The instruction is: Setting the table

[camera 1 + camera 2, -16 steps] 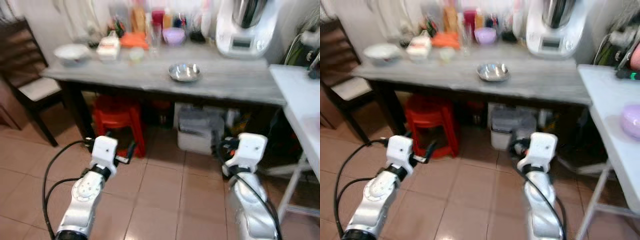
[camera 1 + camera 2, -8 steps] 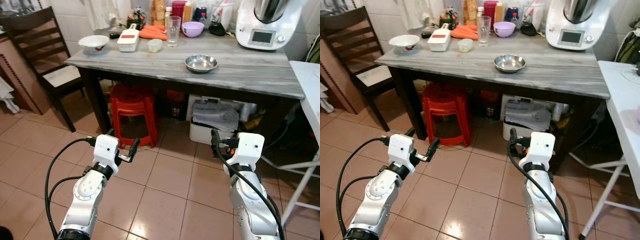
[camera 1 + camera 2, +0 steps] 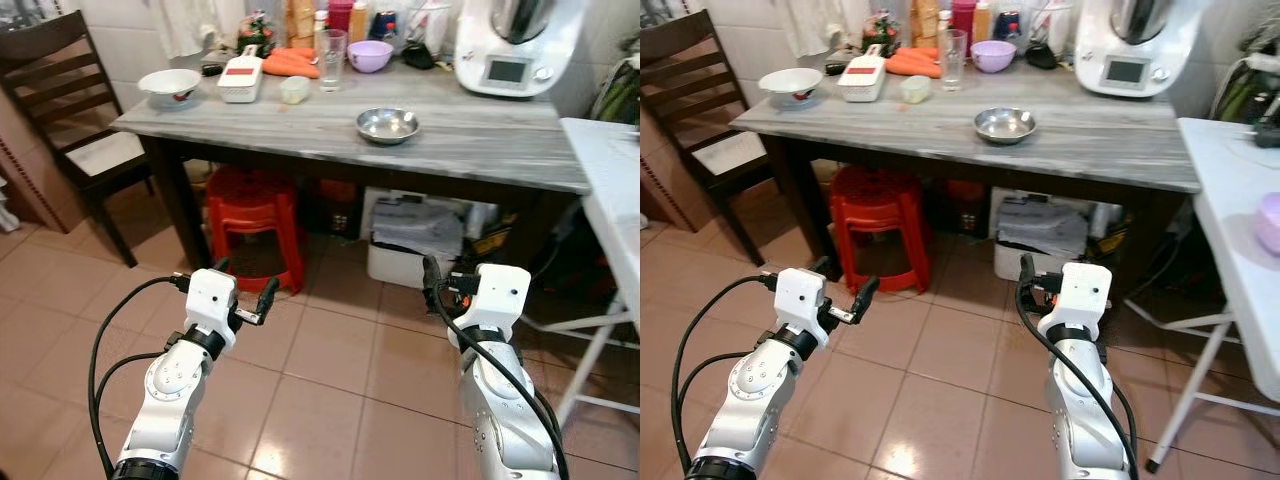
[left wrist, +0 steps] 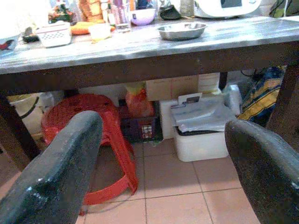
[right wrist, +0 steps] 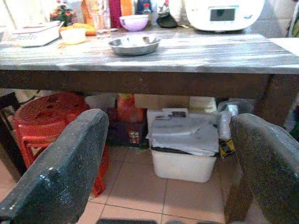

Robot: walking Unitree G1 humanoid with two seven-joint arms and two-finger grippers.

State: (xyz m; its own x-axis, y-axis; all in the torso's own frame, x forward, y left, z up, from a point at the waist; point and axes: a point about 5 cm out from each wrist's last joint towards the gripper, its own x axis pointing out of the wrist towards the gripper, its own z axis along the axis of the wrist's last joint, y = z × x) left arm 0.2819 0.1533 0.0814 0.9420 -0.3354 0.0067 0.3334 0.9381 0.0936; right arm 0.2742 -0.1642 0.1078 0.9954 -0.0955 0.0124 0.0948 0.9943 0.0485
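A grey wooden table (image 3: 480, 150) stands ahead of me. On it are a steel bowl (image 3: 388, 125), a white bowl (image 3: 169, 85), a drinking glass (image 3: 331, 46), a purple bowl (image 3: 370, 55), carrots (image 3: 290, 65) and a white slicer (image 3: 240, 80). Both arms are held at about table height over the tiled floor, well short of the table. My left gripper (image 4: 163, 163) is open and holds nothing. My right gripper (image 5: 168, 158) is also open and holds nothing, pointing at the space under the table.
A white kitchen machine (image 3: 510, 45) stands at the table's back right. Under the table are a red stool (image 3: 255, 215) and a white bin (image 3: 415, 245). A dark chair (image 3: 70, 110) is at the left. A white folding table (image 3: 1230, 230) carrying a purple item (image 3: 1268, 222) is at the right.
The picture has sharpened from a blur and the camera has shifted a little. Both arms keep the same pose with open fingers.
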